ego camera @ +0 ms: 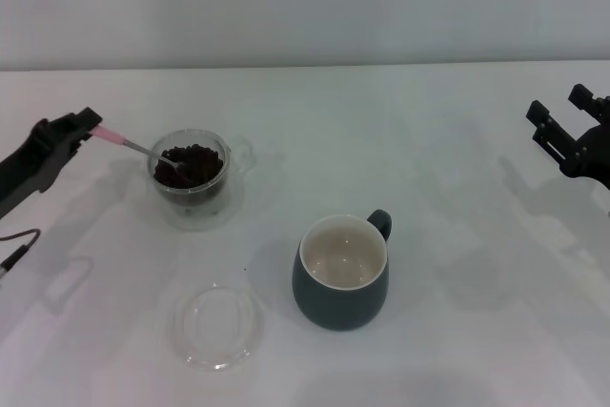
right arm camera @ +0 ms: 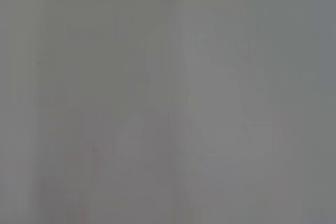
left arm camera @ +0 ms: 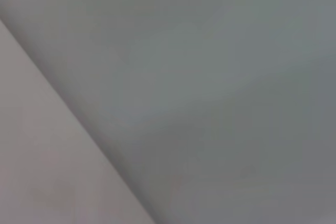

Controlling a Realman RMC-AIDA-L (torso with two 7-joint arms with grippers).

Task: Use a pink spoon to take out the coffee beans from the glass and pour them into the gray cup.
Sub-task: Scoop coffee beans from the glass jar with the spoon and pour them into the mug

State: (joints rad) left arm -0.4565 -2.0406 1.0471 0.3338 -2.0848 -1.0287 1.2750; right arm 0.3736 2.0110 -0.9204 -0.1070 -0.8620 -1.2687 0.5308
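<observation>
White desk (ego camera: 457, 140) fills nearly the whole head view, with a plain pale wall across the top of the frame. Both wrist views give me only blank grey, so I work from the head camera alone.

My left gripper (ego camera: 88, 131) sits at the left edge of the frame, clenched on the far end of the pink spoon (ego camera: 124, 142). I hold the handle by its tip so that the gripper stays outside the rim while the spoon slants down to the right, its metal bowl dipped among the coffee beans (ego camera: 193, 163). That angle suits a scooping stroke, I judge.

In the upper left of the frame, the glass (ego camera: 191, 176) stands upright, its side handle pointing right. Inside it the beans form a dark heap that fills much of it. Below and to the right, near the middle of the frame, the gray cup (ego camera: 341, 278) stands with its loop handle turned to the upper right. Its cream inside looks bare, so I judge that no beans have reached it yet. It is well apart from the glass, so a loaded spoon must travel level across open desk.

A flat clear dish (ego camera: 219, 325) lies at the lower left, with nothing in it.

My right gripper (ego camera: 562, 126) hangs parked at the right edge, its fingers spread and grasping nothing.
</observation>
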